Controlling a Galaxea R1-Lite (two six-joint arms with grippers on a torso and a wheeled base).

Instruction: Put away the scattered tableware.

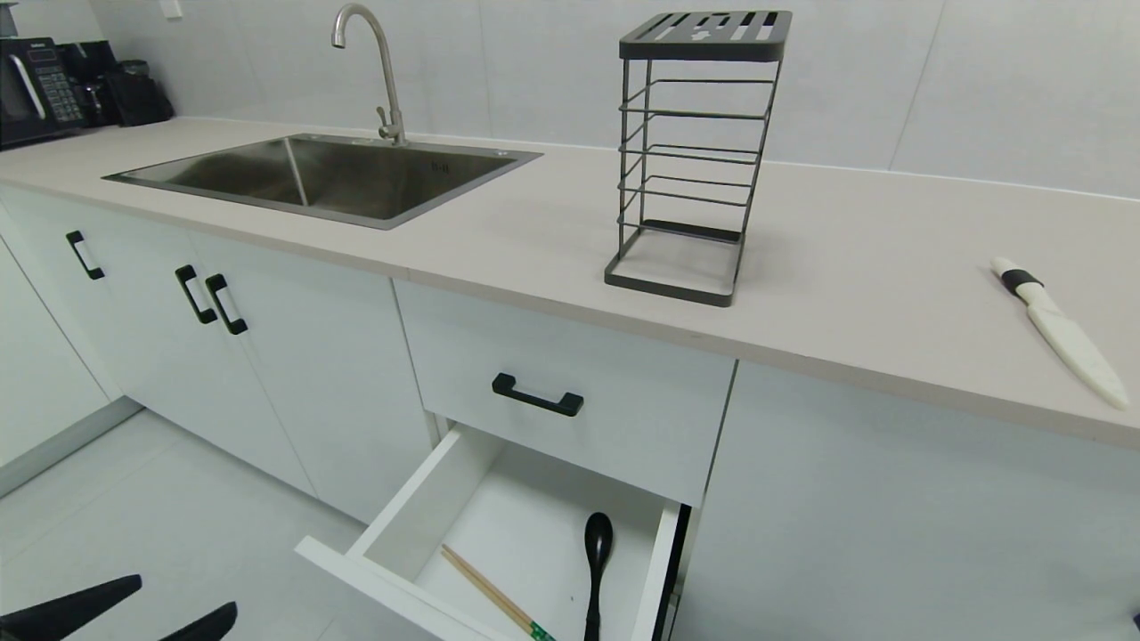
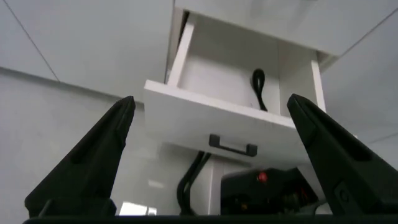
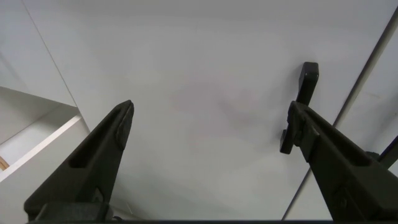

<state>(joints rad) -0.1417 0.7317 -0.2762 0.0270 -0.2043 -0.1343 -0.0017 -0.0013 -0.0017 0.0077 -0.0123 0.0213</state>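
Black spoon (image 2: 258, 84) in open drawer (image 2: 211, 115) | beyond spread left jaws

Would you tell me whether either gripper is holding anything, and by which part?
Nothing is held: the left gripper and the right gripper both stand open and empty.

A pale beige countertop (image 1: 846, 258) sets off a dark grey wire rack (image 1: 695, 160) and a cream-white knife (image 1: 1064, 334) with one black band round its handle. The sink (image 1: 223, 174) and tap (image 1: 378, 71) are silver steel. The cabinet doors (image 1: 329, 374) are plain white, with matt black handles (image 1: 537, 395). The open drawer (image 1: 427, 507) is white too; its spoon (image 1: 597, 543) is glossy black, its chopsticks (image 1: 490, 589) light wood tipped green. Wall tiles (image 1: 980, 80) are pale grey, the floor (image 1: 134, 516) light grey, both unpatterned. The microwave (image 1: 36, 89) is black, as are the left gripper (image 2: 211, 99) and right gripper (image 3: 211, 106).
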